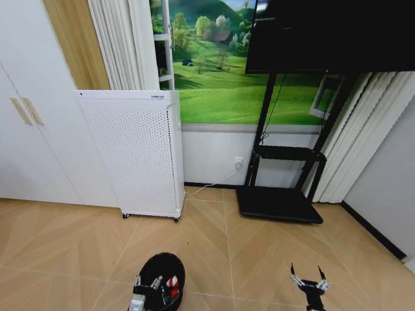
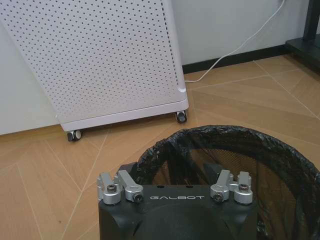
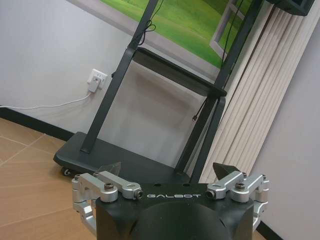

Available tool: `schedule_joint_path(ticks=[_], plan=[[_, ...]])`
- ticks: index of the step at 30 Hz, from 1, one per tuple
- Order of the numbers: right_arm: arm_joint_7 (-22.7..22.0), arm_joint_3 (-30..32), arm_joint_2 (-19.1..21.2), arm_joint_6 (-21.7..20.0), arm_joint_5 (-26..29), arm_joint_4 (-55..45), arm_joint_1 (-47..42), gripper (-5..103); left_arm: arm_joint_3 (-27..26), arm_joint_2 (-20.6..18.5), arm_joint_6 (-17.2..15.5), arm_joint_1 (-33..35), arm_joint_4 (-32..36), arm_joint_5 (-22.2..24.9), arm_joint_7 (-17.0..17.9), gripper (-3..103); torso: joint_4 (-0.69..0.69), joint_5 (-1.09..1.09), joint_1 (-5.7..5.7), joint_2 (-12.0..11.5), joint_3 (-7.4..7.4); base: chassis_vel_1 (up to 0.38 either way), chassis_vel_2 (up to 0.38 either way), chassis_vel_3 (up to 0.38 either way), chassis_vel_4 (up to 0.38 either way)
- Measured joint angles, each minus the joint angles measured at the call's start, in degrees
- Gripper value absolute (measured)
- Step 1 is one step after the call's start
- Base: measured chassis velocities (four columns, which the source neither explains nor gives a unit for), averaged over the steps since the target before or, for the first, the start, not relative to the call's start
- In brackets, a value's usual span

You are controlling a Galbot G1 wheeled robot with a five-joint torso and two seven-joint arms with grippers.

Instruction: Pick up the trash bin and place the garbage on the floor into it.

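Observation:
The trash bin (image 1: pixel 162 264), round, black and lined with a black bag, is on the wood floor at the lower middle of the head view. It also rises right before the camera in the left wrist view (image 2: pixel 240 150). My left gripper (image 1: pixel 147 283) (image 2: pixel 169 170) is at the bin's near rim. It is open just above the rim. A red-and-white piece of garbage (image 1: pixel 172 282) lies inside the bin. My right gripper (image 1: pixel 307 275) (image 3: pixel 167 169) hangs open and empty over bare floor to the right.
A white perforated appliance on castors (image 1: pixel 136 155) (image 2: pixel 100 55) stands against the wall beyond the bin. Its cable (image 1: pixel 214 181) runs to a wall socket. A black TV stand (image 1: pixel 279 202) (image 3: pixel 125 160) is at the right, and white cupboards (image 1: pixel 32 129) at the left. Open floor lies between them.

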State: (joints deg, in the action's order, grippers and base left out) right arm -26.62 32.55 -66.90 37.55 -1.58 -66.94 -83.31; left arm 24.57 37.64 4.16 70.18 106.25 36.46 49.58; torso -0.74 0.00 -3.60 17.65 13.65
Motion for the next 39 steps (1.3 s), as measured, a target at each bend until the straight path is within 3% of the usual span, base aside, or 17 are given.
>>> schedule_joint_path(ticks=[2, 5, 8, 9, 12, 15, 16, 22, 39], plan=[[0.0, 0.1, -0.1, 0.0, 0.0, -0.4, -0.2, 100, -0.2, -0.2, 0.0, 0.1, 0.3, -0.4, -0.3, 78, 0.00, 0.00, 0.00, 0.0, 0.00, 0.000, 0.000, 0.000, 0.000], [-0.6, 0.9, 0.9, -1.3, 0.7, -2.4, -0.8, 100, -1.0, -1.3, -0.5, -1.7, 2.4, -2.2, -1.8, 93, 0.00, 0.00, 0.00, 0.0, 0.00, 0.000, 0.000, 0.000, 0.000], [-0.7, 1.4, 2.5, -1.9, 1.8, -3.9, -1.1, 100, -0.9, -2.3, -2.5, -5.4, 4.5, -1.8, -2.2, 99, -0.01, -0.02, 0.00, 0.0, 0.00, 0.000, 0.000, 0.000, 0.000], [-0.7, 1.4, 2.5, -1.9, 1.8, -3.9, -1.1, 100, -0.9, -2.3, -2.5, -5.4, 4.5, -1.8, -2.2, 99, -0.01, -0.02, 0.00, 0.0, 0.00, 0.000, 0.000, 0.000, 0.000], [-0.7, 1.8, 4.4, -2.3, 2.6, -5.6, -1.6, 100, -3.0, -2.6, -7.2, -10.7, 8.1, 2.6, -2.5, 100, -0.06, -0.01, 0.00, 0.0, 0.00, 0.000, 0.000, 0.000, 0.000], [-0.7, 1.3, 5.0, -2.4, 2.8, -5.9, -1.4, 100, -4.1, -2.9, -7.7, -10.9, 8.9, 3.4, -2.8, 100, -0.05, -0.01, 0.00, 0.0, 0.00, 0.000, 0.000, 0.000, 0.000], [-0.7, 0.2, 6.0, -2.7, 3.4, -6.6, -0.8, 100, -5.8, -3.6, -7.9, -11.0, 10.0, 4.1, -3.5, 100, 0.03, 0.01, -0.02, 0.0, 0.02, 0.000, 0.000, 0.000, 0.000], [-0.6, -0.2, 7.6, -3.0, 4.6, -9.0, -1.5, 100, -8.8, -4.7, -7.2, -11.1, 10.4, 5.7, -4.9, 100, -0.01, 0.00, -0.50, 1.3, 0.81, 0.000, 0.000, 0.000, 0.000], [-0.5, 1.6, 9.0, -3.1, 5.5, -11.1, -3.4, 100, -9.4, -4.4, -7.0, -10.2, 11.1, 6.0, -4.1, 100, -0.03, -0.01, -1.95, 5.5, 3.60, 0.000, 0.000, 0.000, 0.000]])
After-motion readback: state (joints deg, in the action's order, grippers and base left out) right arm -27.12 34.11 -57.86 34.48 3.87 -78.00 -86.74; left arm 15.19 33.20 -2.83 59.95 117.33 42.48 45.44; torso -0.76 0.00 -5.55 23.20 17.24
